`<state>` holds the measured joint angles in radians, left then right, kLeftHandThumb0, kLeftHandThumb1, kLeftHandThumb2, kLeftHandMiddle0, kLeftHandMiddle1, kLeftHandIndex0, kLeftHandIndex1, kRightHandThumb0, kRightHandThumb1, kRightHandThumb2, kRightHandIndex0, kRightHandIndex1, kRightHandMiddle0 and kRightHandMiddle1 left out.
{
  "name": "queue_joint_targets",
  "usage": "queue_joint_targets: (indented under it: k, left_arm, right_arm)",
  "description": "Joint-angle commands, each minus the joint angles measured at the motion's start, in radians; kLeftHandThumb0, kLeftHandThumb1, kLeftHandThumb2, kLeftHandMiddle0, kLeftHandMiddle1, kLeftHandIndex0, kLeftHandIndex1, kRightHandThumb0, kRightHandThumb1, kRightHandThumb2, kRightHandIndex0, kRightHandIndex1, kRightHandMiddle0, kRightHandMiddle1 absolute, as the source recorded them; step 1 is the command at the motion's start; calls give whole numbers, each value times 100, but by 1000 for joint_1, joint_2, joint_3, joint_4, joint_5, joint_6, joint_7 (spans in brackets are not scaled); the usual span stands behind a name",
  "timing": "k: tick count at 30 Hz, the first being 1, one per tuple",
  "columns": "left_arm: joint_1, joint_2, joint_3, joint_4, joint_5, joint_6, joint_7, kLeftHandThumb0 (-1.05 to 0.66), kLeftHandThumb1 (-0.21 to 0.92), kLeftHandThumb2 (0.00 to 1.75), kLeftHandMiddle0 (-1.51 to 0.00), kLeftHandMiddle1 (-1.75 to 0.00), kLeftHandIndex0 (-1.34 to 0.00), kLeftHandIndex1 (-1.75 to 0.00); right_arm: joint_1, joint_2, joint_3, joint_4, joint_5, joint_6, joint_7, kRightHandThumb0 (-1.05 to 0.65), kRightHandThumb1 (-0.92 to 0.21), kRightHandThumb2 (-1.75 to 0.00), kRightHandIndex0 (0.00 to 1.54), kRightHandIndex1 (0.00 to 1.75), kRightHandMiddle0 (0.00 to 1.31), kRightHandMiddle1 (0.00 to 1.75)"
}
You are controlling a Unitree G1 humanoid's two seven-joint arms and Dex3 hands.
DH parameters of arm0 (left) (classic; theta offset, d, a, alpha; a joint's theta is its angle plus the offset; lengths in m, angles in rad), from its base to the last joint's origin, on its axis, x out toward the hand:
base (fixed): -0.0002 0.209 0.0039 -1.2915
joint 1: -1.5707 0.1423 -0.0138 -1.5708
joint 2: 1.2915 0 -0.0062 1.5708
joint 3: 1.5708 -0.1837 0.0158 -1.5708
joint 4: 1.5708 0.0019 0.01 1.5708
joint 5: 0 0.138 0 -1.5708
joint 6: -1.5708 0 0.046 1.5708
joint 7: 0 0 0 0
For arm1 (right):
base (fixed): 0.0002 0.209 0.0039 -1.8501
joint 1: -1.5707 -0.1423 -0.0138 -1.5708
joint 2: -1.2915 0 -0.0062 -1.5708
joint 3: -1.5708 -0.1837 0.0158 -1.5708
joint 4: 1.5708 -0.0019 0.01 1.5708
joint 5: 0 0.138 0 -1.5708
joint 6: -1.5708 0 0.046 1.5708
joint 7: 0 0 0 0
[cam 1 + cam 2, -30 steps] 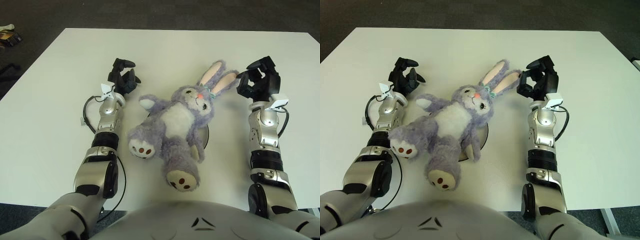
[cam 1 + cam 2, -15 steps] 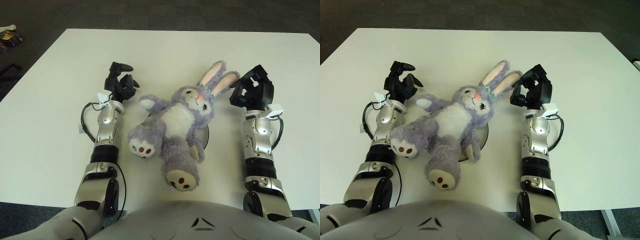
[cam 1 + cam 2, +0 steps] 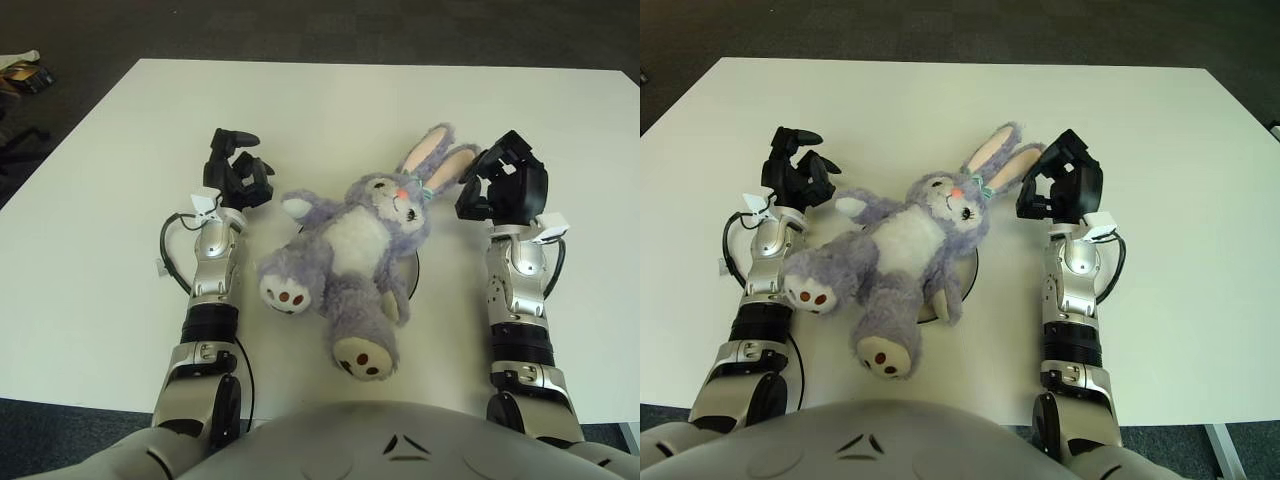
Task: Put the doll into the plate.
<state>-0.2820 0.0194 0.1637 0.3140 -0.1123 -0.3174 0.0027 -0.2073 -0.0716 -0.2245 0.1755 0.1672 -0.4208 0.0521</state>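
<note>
Flanking the doll (image 3: 355, 245) on its plate (image 3: 413, 272), both empty, loosely curled hands have drawn nearer.

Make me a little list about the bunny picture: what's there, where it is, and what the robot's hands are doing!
toy: purple bunny doll, lying face up
plate: dark-rimmed light plate, mostly hidden under the bunny
table: white table
left hand: left hand beside the bunny's arm, open, holding nothing
right hand: right hand next to the bunny's ears, nearly closed, holding nothing
bunny on plate: yes, lying across it, legs hanging over
</note>
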Motion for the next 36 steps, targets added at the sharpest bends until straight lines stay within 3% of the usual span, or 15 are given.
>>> queue_joint_targets:
  k: [1, 5, 17, 28, 29, 31, 33, 36]
  left_arm:
    - [61, -10, 0, 23, 8, 11, 13, -1, 33, 130, -64, -170, -35, -175]
    - [57, -8, 1, 28, 4, 17, 11, -1, 33, 130, -64, -170, -35, -175]
    - [47, -2, 3, 30, 10, 52, 27, -1, 32, 132, -64, -172, -35, -175]
    - [38, 6, 6, 56, 5, 37, 19, -1, 30, 135, -65, -173, -36, -175]
    - [37, 7, 7, 58, 4, 40, 18, -1, 30, 135, -66, -173, -36, -175]
    - [35, 9, 7, 61, 3, 45, 18, -1, 30, 136, -66, -173, -36, -175]
    - [32, 10, 7, 64, 1, 51, 17, -1, 30, 136, -66, -173, -36, -175]
    - [29, 11, 8, 70, -4, 57, 12, -1, 30, 136, -66, -174, -36, -175]
  right_arm:
    - [29, -14, -6, 13, 2, 11, 8, -1, 13, -175, 93, 175, 84, 152]
    - [30, -21, -8, 13, 7, 68, 7, -1, 12, -174, 93, 175, 83, 152]
    - [34, -8, -17, -75, 68, 350, -16, -2, 12, -170, 93, 175, 87, 143]
    - [27, -5, -25, -97, 78, 487, -49, -2, 15, -173, 95, 175, 90, 141]
    - [28, -5, -25, -99, 77, 504, -52, -19, -1, -158, 105, 175, 80, 153]
    - [28, -6, -25, -105, 78, 530, -58, -33, -16, -145, 114, 175, 71, 164]
    - [28, -5, -26, -111, 77, 549, -63, -42, -26, -136, 120, 175, 65, 170]
    - [29, -2, -27, -120, 74, 569, -73, -46, -30, -133, 122, 175, 62, 173]
